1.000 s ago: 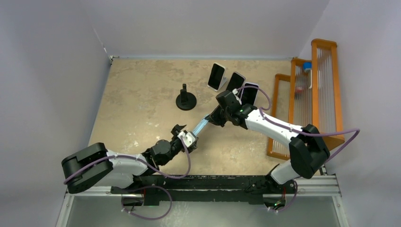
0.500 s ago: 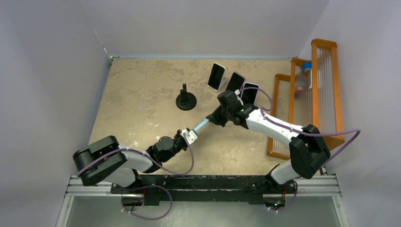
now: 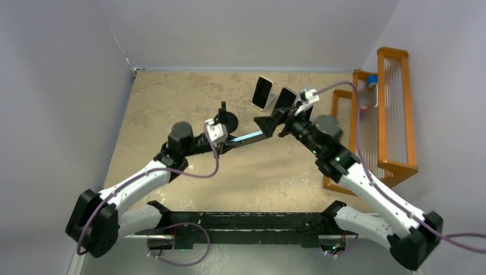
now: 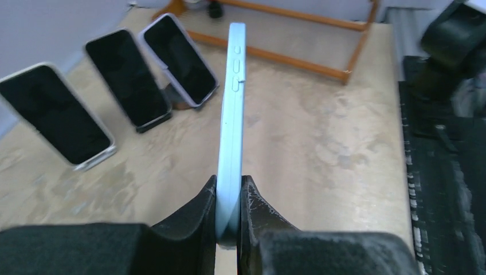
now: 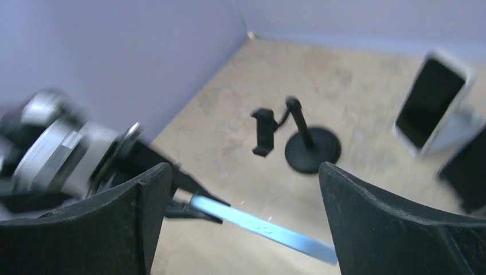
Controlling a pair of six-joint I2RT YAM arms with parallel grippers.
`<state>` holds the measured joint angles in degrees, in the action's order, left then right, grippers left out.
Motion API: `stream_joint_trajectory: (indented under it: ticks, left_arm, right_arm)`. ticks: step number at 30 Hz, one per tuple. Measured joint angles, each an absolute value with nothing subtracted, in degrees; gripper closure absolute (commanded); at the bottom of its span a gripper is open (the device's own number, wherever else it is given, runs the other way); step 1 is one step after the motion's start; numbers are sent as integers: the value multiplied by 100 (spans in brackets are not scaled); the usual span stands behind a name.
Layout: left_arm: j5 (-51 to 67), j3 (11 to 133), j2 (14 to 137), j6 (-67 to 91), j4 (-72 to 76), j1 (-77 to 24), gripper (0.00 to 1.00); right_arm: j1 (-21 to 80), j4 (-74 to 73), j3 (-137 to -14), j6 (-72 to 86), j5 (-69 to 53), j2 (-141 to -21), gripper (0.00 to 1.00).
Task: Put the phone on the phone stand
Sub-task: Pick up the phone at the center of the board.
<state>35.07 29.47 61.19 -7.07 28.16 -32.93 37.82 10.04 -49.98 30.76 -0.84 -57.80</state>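
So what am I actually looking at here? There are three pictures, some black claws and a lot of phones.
You see one moment from three cameras. The wide picture looks down from above on a tan table with two robot arms fixed at its near edge. The other two come from small cameras on the arms' wrists, so each shows its own two black fingers up close.

The left gripper is pinching a light blue phone by its lower end, thin edge toward the camera. The right gripper is open wide and holds nothing; the blue phone is outside its fingers.

Three more phones, with dark screens, lean propped near the back of the table. The small black phone stand, a round foot with a post and clip, is empty. At the right side stands an orange wooden rack.
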Motion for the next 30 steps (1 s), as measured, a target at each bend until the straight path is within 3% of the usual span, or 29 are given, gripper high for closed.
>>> stream_joint_trajectory:
  ticks: [5,9,17,21,30]
  left_arm:
    - [5979,4901,7389,-655,1422,-2392,100]
    - [7505,6611,8646,-808,104,-1680,100]
    - [8230,10512,10436,-3463,-4882,-1234,100]
    - [8447,10855,10361,-4257,-6370,-1253,100]
    - [8484,10748,10005,-4602,-7196,-1278,100]
  right_arm:
    - [3745,1927,-4449,1251,-1406,-4807,4]
    - [3723,1697,-4633,375,-2053,-4731,6]
    - [3660,585,-5841,-504,-2574,-4980,5]
    - [3400,543,-5911,-598,-2851,-5306,7]
    - [1955,821,-6344,-106,-4915,-6869,20]
